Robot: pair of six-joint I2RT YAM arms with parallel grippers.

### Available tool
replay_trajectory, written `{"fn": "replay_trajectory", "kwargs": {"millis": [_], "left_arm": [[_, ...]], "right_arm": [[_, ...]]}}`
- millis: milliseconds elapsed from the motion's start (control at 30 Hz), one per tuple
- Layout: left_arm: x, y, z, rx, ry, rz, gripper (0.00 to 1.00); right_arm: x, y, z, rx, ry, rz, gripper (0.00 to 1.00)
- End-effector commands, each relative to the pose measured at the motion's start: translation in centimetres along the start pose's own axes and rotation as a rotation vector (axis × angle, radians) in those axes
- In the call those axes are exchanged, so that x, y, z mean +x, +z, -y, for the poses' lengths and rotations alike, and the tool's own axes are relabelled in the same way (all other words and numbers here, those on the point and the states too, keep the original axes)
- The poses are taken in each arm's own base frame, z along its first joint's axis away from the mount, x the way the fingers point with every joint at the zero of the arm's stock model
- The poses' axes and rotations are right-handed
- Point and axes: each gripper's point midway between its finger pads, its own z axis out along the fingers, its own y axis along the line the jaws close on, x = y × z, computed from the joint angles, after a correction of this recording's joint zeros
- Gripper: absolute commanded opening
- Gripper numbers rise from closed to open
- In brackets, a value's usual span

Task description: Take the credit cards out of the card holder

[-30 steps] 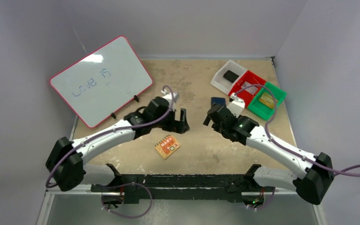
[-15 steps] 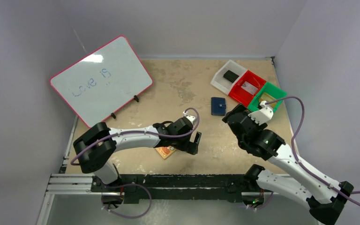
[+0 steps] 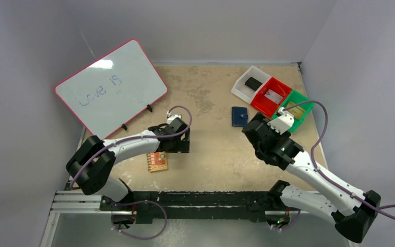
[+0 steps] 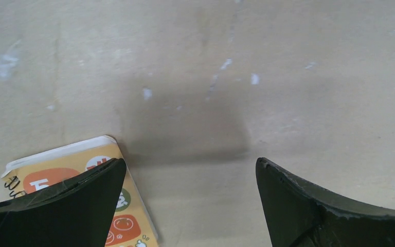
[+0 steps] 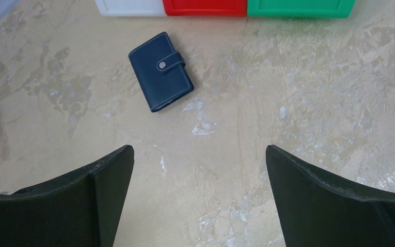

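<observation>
The card holder (image 3: 239, 116) is a small navy wallet lying shut on the table, its snap tab fastened; it also shows in the right wrist view (image 5: 161, 71). No credit cards are in sight. My right gripper (image 5: 199, 149) is open and empty, above the table a short way nearer than the wallet and not touching it; in the top view it (image 3: 255, 132) sits just right of and below the wallet. My left gripper (image 3: 178, 146) is open and empty over bare table, far left of the wallet (image 4: 190, 162).
An orange spiral pad (image 3: 158, 162) lies by the left finger (image 4: 131, 226). White (image 3: 238, 87), red (image 3: 259, 103) and green (image 3: 283, 122) bins stand at the back right, just beyond the wallet. A propped whiteboard (image 3: 112, 87) stands at the back left.
My left arm swung left across the table, and the orange pad now lies further left and turned. My right gripper drew back from near the wallet, then shifted slightly.
</observation>
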Motion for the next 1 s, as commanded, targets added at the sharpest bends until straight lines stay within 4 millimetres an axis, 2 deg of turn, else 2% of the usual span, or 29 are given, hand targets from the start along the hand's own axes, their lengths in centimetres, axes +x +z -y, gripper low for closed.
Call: {"fn": "replay_trajectory", "kwargs": {"millis": [0,100,167,233,267,400,500,667,833,967], "left_arm": [[-1.5,-2.0,-1.5,-0.038,-0.04,0.059,0.99],[-2.0,-3.9,2.2,0.142,-0.043,0.073,0.98],[-1.7,-5.2,4.8,0.221,-0.027,0.083,0.98],[-0.5,-5.7,6.0,0.229,-0.019,0.07,0.98],[0.1,-5.4,5.7,0.195,-0.026,0.065,0.98],[2.4,-3.2,2.9,0.068,-0.094,0.051,0.98],[2.7,-2.1,0.9,-0.018,-0.137,0.084,0.98],[3.8,-0.4,-4.0,-0.171,-0.212,0.076,0.99],[3.4,-0.6,-8.7,-0.259,-0.337,0.107,1.0],[2.3,-1.8,-11.2,-0.295,-0.411,0.161,1.0]], "right_arm": [[-1.4,1.0,-0.9,-0.034,-0.014,0.026,1.0],[-1.5,1.9,-1.1,-0.053,-0.012,0.005,1.0],[-1.4,2.2,-1.4,-0.061,-0.019,0.004,1.0],[-1.3,2.4,-1.6,-0.059,-0.033,0.0,1.0],[-1.3,2.6,-1.6,-0.055,-0.036,-0.001,1.0],[-1.1,3.1,-2.1,-0.048,-0.062,-0.011,1.0],[-1.2,3.4,-2.4,-0.06,-0.079,-0.016,1.0],[-1.6,4.7,-3.2,-0.108,-0.115,-0.047,1.0],[-1.6,7.2,-4.8,-0.161,-0.176,-0.12,1.0],[-1.1,10.2,-6.3,-0.176,-0.209,-0.19,1.0]]}}
